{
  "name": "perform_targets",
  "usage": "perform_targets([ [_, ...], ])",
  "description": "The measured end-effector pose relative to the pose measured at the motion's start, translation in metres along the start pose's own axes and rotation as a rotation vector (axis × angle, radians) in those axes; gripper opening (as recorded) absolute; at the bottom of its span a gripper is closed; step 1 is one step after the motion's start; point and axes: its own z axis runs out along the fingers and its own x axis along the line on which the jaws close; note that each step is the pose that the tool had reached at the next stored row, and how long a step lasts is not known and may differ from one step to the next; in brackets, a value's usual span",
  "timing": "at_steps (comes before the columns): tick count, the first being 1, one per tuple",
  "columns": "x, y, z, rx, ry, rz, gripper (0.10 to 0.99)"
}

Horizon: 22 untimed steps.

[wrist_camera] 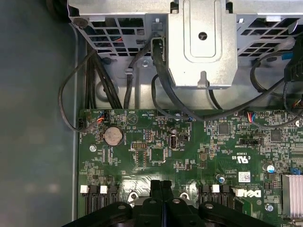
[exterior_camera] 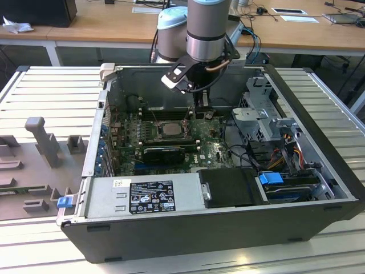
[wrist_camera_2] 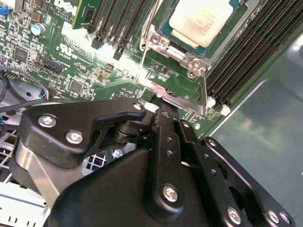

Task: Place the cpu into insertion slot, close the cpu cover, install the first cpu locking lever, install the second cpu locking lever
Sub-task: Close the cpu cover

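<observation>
The cpu [wrist_camera_2: 202, 20] is a pale silver square lying flat in the insertion slot [wrist_camera_2: 222, 34] on the green board; in the exterior view the cpu [exterior_camera: 170, 129] sits mid-board. The silver cpu cover [wrist_camera_2: 161, 41] stands open at the socket's edge as a frame. Thin metal lever rods [wrist_camera_2: 204, 90] run along the socket's sides. My gripper [wrist_camera_2: 160, 111] is shut, its black fingertips pressed together right at the silver plate [wrist_camera_2: 182, 101] on the socket's edge. In the exterior view my gripper [exterior_camera: 202, 105] hangs just to the right of the socket. In the first wrist view the fingers [wrist_camera: 156, 185] meet with no gap.
The open computer case [exterior_camera: 319, 171] walls in the board. A grey drive cage [wrist_camera: 201, 42] with black cables [wrist_camera: 161, 90] stands beside the gripper. Black memory slots [wrist_camera_2: 246, 61] flank the socket. A power supply [exterior_camera: 142, 197] lies along the near side.
</observation>
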Motion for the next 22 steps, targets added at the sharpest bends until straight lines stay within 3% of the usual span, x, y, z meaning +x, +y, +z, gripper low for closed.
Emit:
perform_targets([
  [15, 0.0000, -0.0106, -0.0007, 0.000, 0.0000, 0.000, 0.106],
  [22, 0.0000, -0.0203, -0.0013, 0.000, 0.0001, 0.000, 0.106],
])
